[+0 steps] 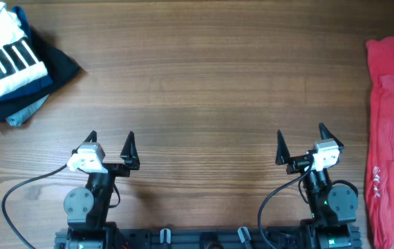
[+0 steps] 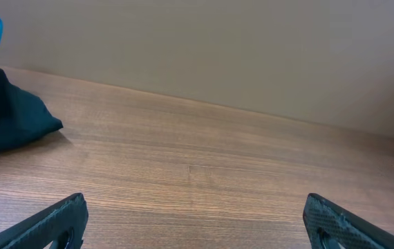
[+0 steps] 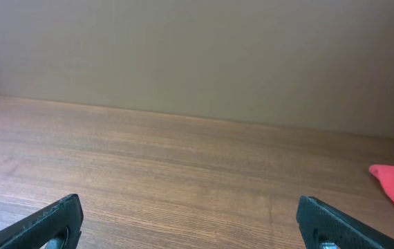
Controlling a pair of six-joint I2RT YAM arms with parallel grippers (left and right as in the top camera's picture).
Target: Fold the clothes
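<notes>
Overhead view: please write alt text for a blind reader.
A bunched red T-shirt lies untouched along the right edge of the wooden table. The left end effector and right end effector stand open and empty at the bottom; navy folded clothes sit top left.

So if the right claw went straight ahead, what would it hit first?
Probably nothing: ahead of the right gripper lies only bare table, as far as shown. The red T-shirt sits off to its right.
</notes>
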